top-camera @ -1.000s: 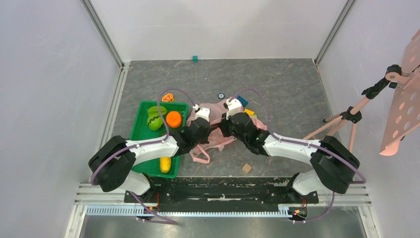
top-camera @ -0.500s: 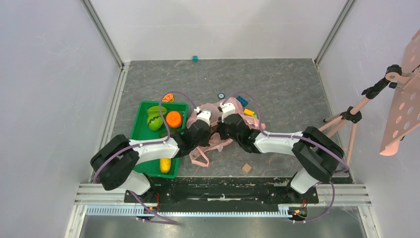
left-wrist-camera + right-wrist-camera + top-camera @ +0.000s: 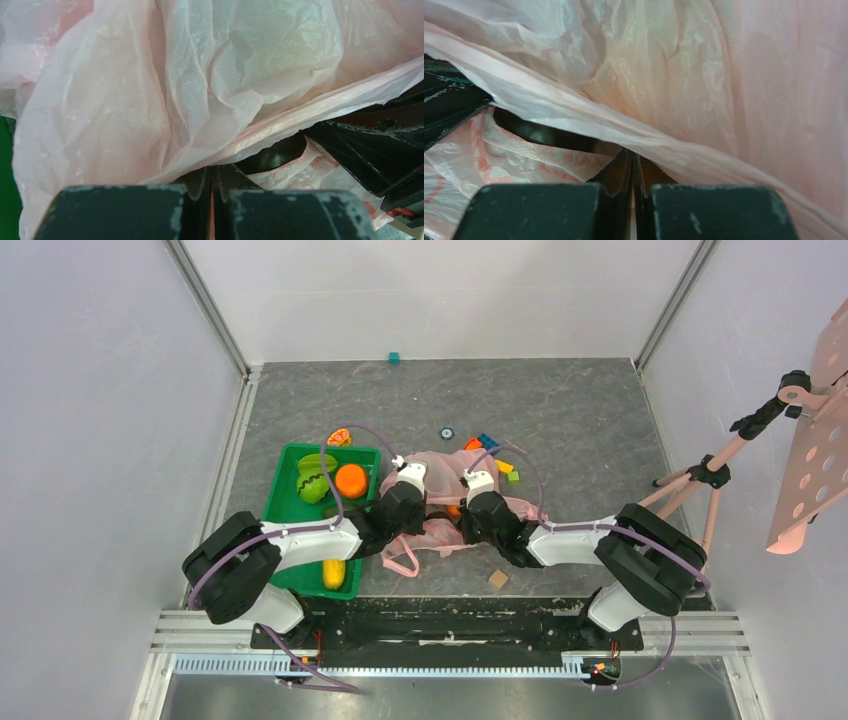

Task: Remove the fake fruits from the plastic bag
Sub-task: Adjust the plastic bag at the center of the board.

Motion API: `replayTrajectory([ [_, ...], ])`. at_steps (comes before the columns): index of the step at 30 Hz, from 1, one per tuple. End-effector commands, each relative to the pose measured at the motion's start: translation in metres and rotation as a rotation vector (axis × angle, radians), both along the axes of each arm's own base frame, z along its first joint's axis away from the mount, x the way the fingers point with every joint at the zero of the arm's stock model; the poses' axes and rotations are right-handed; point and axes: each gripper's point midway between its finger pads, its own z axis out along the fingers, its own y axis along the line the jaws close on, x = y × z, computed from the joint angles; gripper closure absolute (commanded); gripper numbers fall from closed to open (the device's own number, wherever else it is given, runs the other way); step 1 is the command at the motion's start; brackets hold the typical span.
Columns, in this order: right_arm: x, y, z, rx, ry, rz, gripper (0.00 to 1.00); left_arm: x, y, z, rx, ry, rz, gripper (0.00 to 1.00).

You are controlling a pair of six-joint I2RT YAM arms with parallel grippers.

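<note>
While the left gripper [image 3: 211,192] clamps the plastic bag [image 3: 125,110] bunched ahead of it, the right gripper [image 3: 633,180] clamps it too.

A robotics lab test cell. Two robot arms, the left arm [image 3: 290,540] and the right arm [image 3: 590,538], are bolted to a black mounting rail [image 3: 450,625] at the near edge of a grey bench [image 3: 600,410]. The bench is boxed in by plain white panels [image 3: 440,295] set in bare aluminium posts [image 3: 205,305]. A tripod [image 3: 700,475] carrying a perforated board [image 3: 815,460] stands at the right. The things laid out are practice props: a green tray [image 3: 278,492] of toy fruit, a pink plastic bag [image 3: 445,462], and a small teal block [image 3: 393,358].
</note>
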Motion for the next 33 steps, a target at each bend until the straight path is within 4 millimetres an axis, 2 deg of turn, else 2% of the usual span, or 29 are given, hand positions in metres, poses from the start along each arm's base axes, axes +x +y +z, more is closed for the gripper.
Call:
replayTrajectory([
  [1,-0.003,-0.008,-0.005,-0.005,0.007,-0.03,1.0,0.002,0.001,-0.002,-0.01,-0.007,0.019,0.98],
  [4,-0.003,-0.009,-0.008,-0.018,0.011,-0.036,0.95,0.001,0.001,-0.004,-0.004,-0.005,0.011,0.98],
  [8,0.003,-0.012,0.006,-0.013,-0.022,-0.066,0.83,-0.004,0.001,-0.006,-0.002,-0.006,-0.017,0.98],
  [12,0.013,-0.017,0.033,0.018,-0.091,-0.114,0.7,-0.008,-0.003,-0.002,-0.018,-0.022,-0.049,0.98],
  [16,0.024,-0.011,0.061,0.04,-0.142,-0.123,0.6,-0.01,-0.01,0.01,-0.025,-0.037,-0.088,0.98],
  [21,0.041,0.0,0.083,0.021,-0.186,-0.126,0.54,-0.008,-0.016,0.02,-0.013,-0.06,-0.129,0.98],
  [27,0.063,0.011,0.092,-0.036,-0.218,-0.142,0.47,-0.006,-0.02,0.029,-0.034,-0.112,-0.156,0.98],
  [33,0.078,0.021,0.085,-0.086,-0.225,-0.134,0.38,-0.005,-0.022,0.037,-0.05,-0.15,-0.171,0.98],
])
